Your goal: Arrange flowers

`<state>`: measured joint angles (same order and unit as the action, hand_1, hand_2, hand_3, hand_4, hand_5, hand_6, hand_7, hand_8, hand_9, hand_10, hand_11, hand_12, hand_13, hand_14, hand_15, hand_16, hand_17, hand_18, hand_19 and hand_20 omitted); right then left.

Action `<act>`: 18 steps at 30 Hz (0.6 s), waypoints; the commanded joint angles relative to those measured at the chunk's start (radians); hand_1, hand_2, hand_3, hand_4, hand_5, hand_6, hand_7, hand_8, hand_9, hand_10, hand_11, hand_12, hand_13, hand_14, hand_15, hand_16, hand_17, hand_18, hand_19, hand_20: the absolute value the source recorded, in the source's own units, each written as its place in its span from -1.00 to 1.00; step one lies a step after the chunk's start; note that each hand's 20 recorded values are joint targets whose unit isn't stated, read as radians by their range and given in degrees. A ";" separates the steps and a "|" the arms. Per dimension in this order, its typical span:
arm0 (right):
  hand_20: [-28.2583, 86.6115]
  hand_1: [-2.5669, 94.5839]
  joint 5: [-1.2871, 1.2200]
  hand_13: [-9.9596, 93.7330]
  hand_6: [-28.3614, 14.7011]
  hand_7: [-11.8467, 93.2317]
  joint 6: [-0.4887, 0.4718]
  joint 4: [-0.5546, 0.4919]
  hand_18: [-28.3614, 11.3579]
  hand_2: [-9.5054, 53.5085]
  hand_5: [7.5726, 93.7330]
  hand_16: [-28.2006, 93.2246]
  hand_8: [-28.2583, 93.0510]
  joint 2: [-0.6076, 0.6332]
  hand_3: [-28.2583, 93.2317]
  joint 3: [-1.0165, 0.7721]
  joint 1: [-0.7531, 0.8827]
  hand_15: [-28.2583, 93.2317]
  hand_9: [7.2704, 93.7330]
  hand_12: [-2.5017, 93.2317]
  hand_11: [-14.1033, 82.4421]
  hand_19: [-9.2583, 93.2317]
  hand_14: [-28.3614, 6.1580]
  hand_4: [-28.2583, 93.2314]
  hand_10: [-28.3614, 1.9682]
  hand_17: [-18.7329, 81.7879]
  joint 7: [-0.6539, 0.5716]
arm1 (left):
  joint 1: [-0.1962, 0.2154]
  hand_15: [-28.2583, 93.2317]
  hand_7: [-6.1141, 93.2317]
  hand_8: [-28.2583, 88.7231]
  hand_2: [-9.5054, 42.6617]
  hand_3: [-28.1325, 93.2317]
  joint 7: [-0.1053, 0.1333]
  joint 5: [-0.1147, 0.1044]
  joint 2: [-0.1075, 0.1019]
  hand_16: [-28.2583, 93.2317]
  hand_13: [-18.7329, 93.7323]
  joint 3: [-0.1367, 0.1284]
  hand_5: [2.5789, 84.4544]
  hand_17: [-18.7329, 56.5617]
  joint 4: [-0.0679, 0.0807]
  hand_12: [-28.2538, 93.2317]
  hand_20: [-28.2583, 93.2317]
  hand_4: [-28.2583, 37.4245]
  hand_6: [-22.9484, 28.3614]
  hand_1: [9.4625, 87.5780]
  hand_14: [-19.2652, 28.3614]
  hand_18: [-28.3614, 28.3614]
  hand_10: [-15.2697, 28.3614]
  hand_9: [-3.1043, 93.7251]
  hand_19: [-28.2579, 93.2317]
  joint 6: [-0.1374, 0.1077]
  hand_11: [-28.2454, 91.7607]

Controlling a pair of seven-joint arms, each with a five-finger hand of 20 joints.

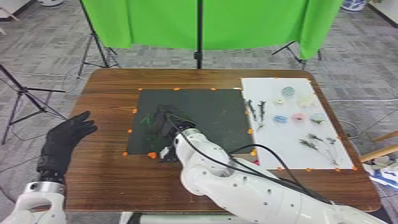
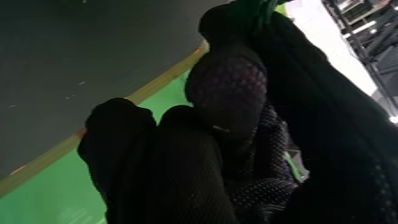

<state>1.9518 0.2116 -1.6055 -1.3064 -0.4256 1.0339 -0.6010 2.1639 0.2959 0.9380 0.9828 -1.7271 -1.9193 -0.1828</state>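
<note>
Across the worktop (image 1: 102,185), a black mat (image 1: 222,110) lies left of a white sheet (image 1: 271,157). Left hand (image 1: 67,136): released, left of the mat. Right hand (image 1: 167,118): over the mat, pinching a green stem (image 2: 265,10). Flowers (image 1: 298,117): on the sheet, near loose sprigs (image 1: 308,144).

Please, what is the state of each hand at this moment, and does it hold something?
Left hand: open, holding nothing.
Right hand: closed, pinching a green stem at its fingertips.
</note>
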 commanded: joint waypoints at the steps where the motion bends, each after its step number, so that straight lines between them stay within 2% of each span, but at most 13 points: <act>1: 0.66 0.05 0.008 1.00 0.13 -0.46 -0.005 0.003 -0.40 -1.00 0.86 0.17 -0.31 -0.006 0.42 -0.007 0.008 0.65 1.00 -0.32 0.19 1.00 0.56 -0.60 0.15 0.81 -0.006 | 0.003 -0.18 -0.67 -0.62 -0.47 0.62 -0.016 0.010 0.009 -0.52 0.02 0.000 0.08 -0.20 0.005 -0.35 -0.19 -0.93 0.09 -0.66 0.60 0.49 0.34 0.01 -0.34 0.018 -0.23; 8: 0.65 0.00 0.002 1.00 0.13 -0.46 -0.022 -0.001 -0.39 -1.00 0.84 0.17 -0.32 -0.002 0.43 -0.012 0.012 0.64 1.00 -0.31 0.18 1.00 0.57 -0.60 0.14 0.81 -0.001 | 0.006 -0.18 -0.67 -0.62 -0.49 0.61 -0.017 0.011 0.010 -0.52 0.02 -0.002 0.08 -0.20 0.003 -0.35 -0.20 -0.91 0.09 -0.66 0.59 0.49 0.33 0.00 -0.34 0.019 -0.23; 13: 0.64 -0.02 0.034 1.00 0.13 -0.46 -0.016 -0.015 -0.39 -1.00 0.84 0.17 -0.33 0.015 0.44 -0.031 0.006 0.64 1.00 -0.31 0.17 1.00 0.56 -0.60 0.15 0.81 0.012 | -0.001 -0.18 -0.67 -0.62 -0.50 0.60 -0.018 0.015 0.012 -0.52 0.02 -0.001 0.07 -0.21 0.007 -0.35 -0.20 -0.90 0.09 -0.65 0.60 0.49 0.33 0.00 -0.34 0.026 -0.23; 16: 0.64 -0.05 0.048 1.00 0.13 -0.46 0.010 -0.076 -0.39 -1.00 0.83 0.17 -0.34 0.081 0.46 -0.050 -0.026 0.63 1.00 -0.30 0.16 1.00 0.57 -0.61 0.14 0.80 0.027 | 0.023 -0.18 -0.68 -0.62 -0.50 0.60 -0.025 0.016 0.022 -0.52 0.02 -0.021 0.07 -0.21 -0.007 -0.35 -0.20 -0.90 0.09 -0.65 0.60 0.49 0.33 0.00 -0.34 0.022 -0.23; 18: 0.63 -0.06 0.040 1.00 0.13 -0.46 0.039 -0.163 -0.38 -1.00 0.83 0.17 -0.35 0.165 0.47 -0.072 -0.046 0.62 1.00 -0.30 0.15 1.00 0.56 -0.61 0.14 0.80 0.029 | 0.038 -0.18 -0.67 -0.62 -0.50 0.60 -0.029 0.017 0.022 -0.52 0.02 -0.035 0.07 -0.21 -0.015 -0.35 -0.20 -0.90 0.09 -0.65 0.60 0.49 0.33 0.00 -0.34 0.022 -0.23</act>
<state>1.9649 0.1949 -1.6102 -1.2999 -0.4463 1.0427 -0.5949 2.1635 0.2871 0.9457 0.9840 -1.7288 -1.9193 -0.1684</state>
